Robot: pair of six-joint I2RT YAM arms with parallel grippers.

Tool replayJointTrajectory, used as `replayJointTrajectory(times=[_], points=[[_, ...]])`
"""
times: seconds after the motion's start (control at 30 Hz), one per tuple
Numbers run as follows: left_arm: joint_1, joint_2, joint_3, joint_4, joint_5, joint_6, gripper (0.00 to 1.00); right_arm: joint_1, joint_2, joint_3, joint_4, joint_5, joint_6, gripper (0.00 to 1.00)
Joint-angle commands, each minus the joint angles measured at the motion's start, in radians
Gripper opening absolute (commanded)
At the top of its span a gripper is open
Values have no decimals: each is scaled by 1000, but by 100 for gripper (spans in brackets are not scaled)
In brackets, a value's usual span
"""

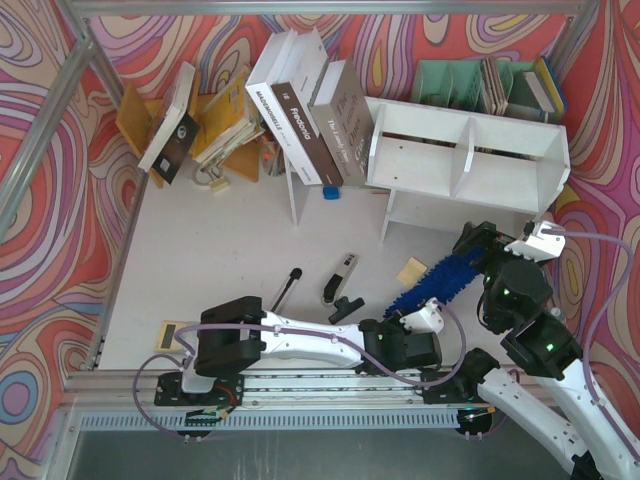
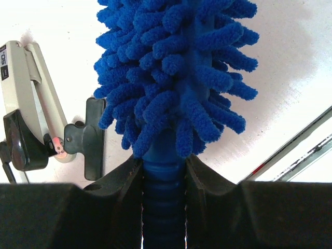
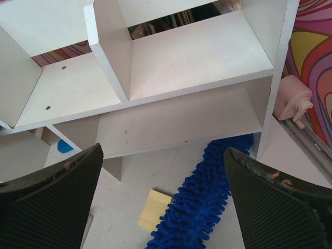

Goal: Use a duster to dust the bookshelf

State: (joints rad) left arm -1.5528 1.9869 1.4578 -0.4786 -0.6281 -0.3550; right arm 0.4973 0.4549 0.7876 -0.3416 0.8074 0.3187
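Note:
The white two-tier bookshelf (image 1: 470, 165) stands at the back right of the table. The blue fluffy duster (image 1: 440, 280) lies slanted in front of it, head towards the shelf's lower right corner. My left gripper (image 1: 408, 322) is shut on the duster's ribbed blue handle (image 2: 163, 197); the shaggy head (image 2: 176, 67) fills the left wrist view beyond the left gripper (image 2: 164, 166). My right gripper (image 1: 482, 242) hovers open above the duster, facing the bookshelf (image 3: 192, 57). Nothing sits between its ribbed fingers (image 3: 52, 202). Below the right gripper (image 3: 162, 150), the duster's tip (image 3: 207, 192) reaches under the lower tier.
A black-and-silver handheld tool (image 1: 340, 278) and a black stick (image 1: 285, 288) lie left of the duster. A yellow note pad (image 1: 411, 271) sits by the duster head. Leaning books (image 1: 305, 110) and a green organiser (image 1: 455, 85) stand behind. A pink dispenser (image 3: 293, 101) sits right of the shelf.

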Motion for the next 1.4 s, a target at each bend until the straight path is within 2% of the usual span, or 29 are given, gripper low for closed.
replayJointTrajectory(times=[0.0, 0.13, 0.3, 0.77, 1.03, 1.2, 1.37], points=[[5, -19, 32, 43, -36, 26, 0, -2, 7, -7, 15, 0, -5, 87], [17, -37, 66, 43, -92, 50, 0, -2, 11, -5, 12, -1, -3, 87], [35, -86, 39, 96, -163, 62, 0, -2, 8, -6, 10, -2, 2, 87], [56, 78, 168, -37, -15, 74, 0, -1, -6, -8, 14, 8, -9, 87], [56, 132, 214, -80, 5, 74, 0, -2, -5, -6, 11, 8, -6, 87], [56, 98, 195, -47, -49, 72, 0, -3, -7, -7, 10, 8, -7, 87], [56, -20, 61, 134, -91, 95, 0, -2, -10, -6, 9, 8, -5, 87]])
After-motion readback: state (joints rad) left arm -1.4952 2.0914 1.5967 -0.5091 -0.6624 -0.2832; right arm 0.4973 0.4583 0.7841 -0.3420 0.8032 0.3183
